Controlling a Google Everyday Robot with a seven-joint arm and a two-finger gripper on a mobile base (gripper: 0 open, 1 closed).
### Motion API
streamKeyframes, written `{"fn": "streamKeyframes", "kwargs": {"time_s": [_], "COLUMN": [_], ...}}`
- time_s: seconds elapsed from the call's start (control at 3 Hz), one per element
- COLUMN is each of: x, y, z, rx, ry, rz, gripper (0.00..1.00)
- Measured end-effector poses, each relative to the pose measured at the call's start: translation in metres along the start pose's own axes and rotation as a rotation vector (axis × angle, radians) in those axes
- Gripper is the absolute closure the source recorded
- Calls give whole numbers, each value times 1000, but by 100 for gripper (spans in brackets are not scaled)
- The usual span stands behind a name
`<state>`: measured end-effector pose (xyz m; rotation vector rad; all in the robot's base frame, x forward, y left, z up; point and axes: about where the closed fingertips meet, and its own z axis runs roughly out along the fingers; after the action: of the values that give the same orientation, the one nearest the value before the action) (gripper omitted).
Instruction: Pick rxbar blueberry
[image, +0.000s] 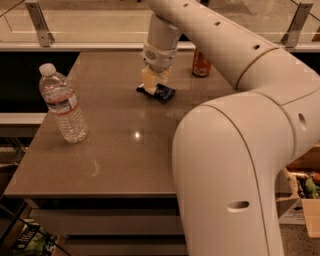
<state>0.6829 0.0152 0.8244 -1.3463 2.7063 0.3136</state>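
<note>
tool (151, 85) at bar (164, 92), bottle (62, 104) far left

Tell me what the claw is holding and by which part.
It cannot be told. The claw sits over the middle of the blue snack bar, which lies on the table.

Gripper (151, 83) atop the rxbar blueberry (165, 92) partly hides it.

Small flat rectangular snack bar in a dark navy-blue wrapper (163, 93), glossy, with pale markings too faint to read. Lies flat on its broad face, long axis slanted, right beneath the cream-tipped two-finger gripper (151, 82). Pokes out from under the gripper on both sides, more to the viewer's right. Middle part hidden by the gripper; contact with it unclear.
</note>
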Motion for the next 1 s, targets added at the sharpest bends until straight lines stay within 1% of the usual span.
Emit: {"fn": "streamKeyframes", "kwargs": {"time_s": [0.67,1.0], "x": [-7,-7], "y": [0,1], "z": [-7,-17], "rx": [11,27], "ry": [-18,-23], "rz": [-25,-33], "gripper": [100,100]}}
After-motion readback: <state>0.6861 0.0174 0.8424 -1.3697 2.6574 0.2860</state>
